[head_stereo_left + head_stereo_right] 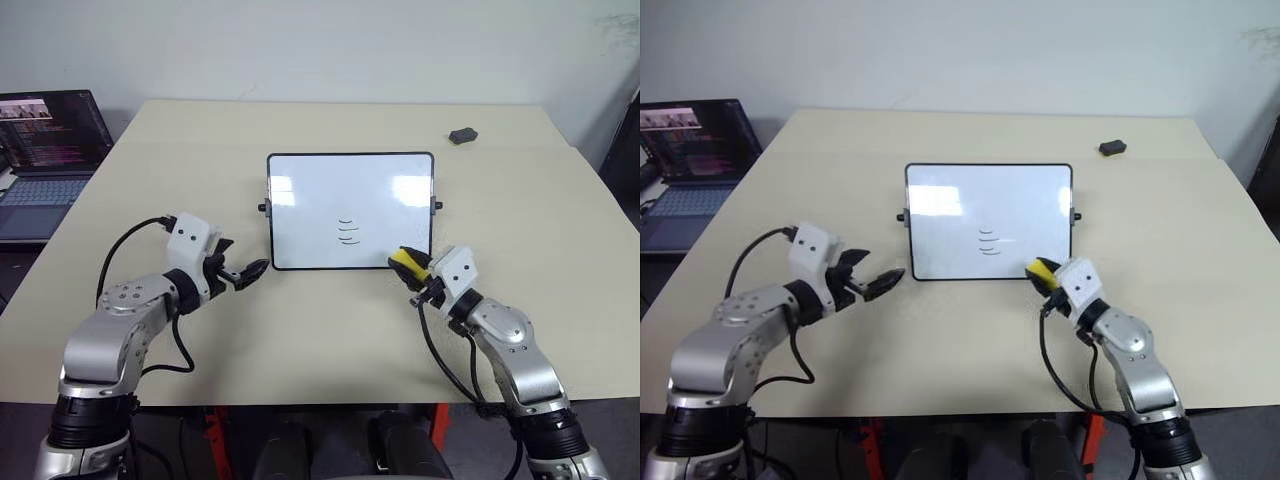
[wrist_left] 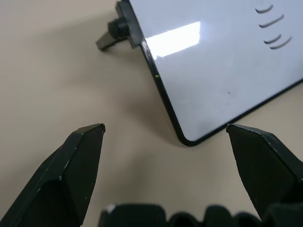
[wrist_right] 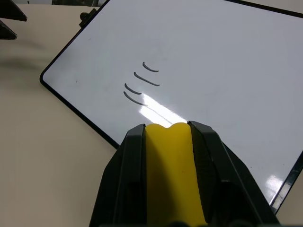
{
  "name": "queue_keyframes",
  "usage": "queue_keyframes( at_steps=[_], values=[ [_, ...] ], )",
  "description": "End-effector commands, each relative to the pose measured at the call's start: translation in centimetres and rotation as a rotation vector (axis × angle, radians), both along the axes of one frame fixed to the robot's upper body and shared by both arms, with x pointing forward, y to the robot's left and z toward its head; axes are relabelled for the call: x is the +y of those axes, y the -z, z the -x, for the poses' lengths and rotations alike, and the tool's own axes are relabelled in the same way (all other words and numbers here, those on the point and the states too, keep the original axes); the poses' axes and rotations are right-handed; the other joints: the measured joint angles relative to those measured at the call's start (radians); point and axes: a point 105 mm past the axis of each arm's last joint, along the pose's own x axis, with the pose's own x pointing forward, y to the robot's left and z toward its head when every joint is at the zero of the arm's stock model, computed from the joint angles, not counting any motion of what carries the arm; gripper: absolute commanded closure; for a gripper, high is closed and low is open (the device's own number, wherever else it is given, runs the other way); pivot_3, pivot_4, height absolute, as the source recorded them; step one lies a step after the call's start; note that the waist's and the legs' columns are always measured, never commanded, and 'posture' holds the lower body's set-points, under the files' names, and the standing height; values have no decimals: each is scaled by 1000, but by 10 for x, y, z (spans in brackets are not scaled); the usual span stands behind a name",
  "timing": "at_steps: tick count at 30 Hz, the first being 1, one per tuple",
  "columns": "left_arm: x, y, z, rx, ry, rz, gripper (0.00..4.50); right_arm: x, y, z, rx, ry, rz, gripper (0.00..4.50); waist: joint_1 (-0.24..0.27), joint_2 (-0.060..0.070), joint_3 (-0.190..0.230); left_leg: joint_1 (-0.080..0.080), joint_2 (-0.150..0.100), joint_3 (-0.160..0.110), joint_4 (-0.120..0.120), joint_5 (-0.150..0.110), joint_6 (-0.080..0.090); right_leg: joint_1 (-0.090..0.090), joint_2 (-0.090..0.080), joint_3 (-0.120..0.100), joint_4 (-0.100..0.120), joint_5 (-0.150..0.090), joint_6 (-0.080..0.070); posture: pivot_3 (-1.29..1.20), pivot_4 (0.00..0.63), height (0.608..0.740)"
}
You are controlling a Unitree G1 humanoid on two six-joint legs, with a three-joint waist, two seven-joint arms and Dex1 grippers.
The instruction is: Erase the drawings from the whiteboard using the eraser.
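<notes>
The whiteboard [image 1: 310, 215] stands tilted at the middle of the beige table, black-framed with small side knobs. The drawings [image 1: 347, 232], several short curved black strokes in a column, sit low on the board near its centre. My right gripper [image 1: 415, 270] hovers at the board's near right corner, shut on the yellow eraser [image 1: 407, 262]. In the right wrist view the eraser [image 3: 170, 161] is squeezed between both fingers, and the drawings [image 3: 142, 82] lie a short way beyond its tip. My left gripper [image 1: 250, 270] stands open just off the board's near left corner, holding nothing.
An open laptop [image 1: 45, 150] stands off the table's far left side. A small dark grey object [image 1: 462, 135] lies at the far right of the table. Bare tabletop [image 1: 330, 330] stretches between the board and the near edge.
</notes>
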Motion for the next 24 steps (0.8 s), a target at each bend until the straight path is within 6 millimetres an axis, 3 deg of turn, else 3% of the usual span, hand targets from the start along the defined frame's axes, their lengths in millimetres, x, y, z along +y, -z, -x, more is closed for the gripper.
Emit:
queue_keyframes(
  at_steps=[1,10,15,20,24],
  values=[
    [-2,-13,0,-46,19,-17,0,4,-24,1,-104,-13,-5,3521,0,0,0,0,0,0,0,0,0,0,0,0,0,0,0,0,150,740],
    [-5,-19,-2,-88,21,-16,0,-5,-6,4,-36,20,-19,3521,3,0,0,0,0,0,0,0,0,0,0,0,0,0,0,0,150,740],
    [-22,-17,5,-51,131,5,0,7,-33,-6,-180,12,-24,3521,0,0,0,1,0,0,0,0,0,0,0,0,0,0,0,0,150,740],
    [-29,-17,9,-21,221,-3,0,30,-58,-33,-299,3,-49,3521,-2,0,0,2,0,1,0,0,0,1,1,0,1,0,0,0,150,740],
    [-37,-20,19,17,320,-13,0,50,-73,-76,-364,41,-76,3521,-7,0,0,2,0,1,1,0,0,0,1,1,1,0,-1,0,150,740]
  ],
)
